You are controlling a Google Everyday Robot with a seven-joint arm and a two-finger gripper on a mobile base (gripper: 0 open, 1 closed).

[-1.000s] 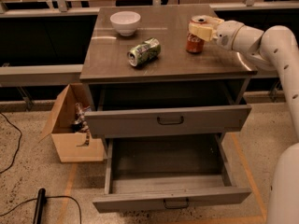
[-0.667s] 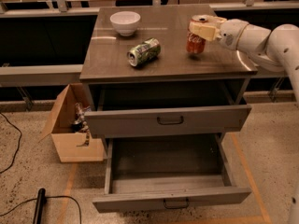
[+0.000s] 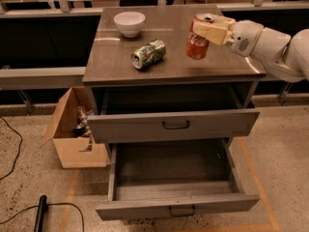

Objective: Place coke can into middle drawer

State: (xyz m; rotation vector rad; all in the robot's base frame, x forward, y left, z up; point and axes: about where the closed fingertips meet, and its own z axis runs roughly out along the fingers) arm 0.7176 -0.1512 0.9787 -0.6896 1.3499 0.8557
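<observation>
End effector (image 3: 207, 32) grips one red can (image 3: 196, 46) above worktop (image 3: 111, 57) right edge; one green can (image 3: 149, 53), one bowl (image 3: 129, 23); upper drawer (image 3: 145, 127), lower drawer (image 3: 145, 209) open.

The gripper (image 3: 200, 30) holds the coke can (image 3: 196, 48) over the table (image 3: 111, 57). The open middle drawer (image 3: 145, 209) is low below it.
</observation>
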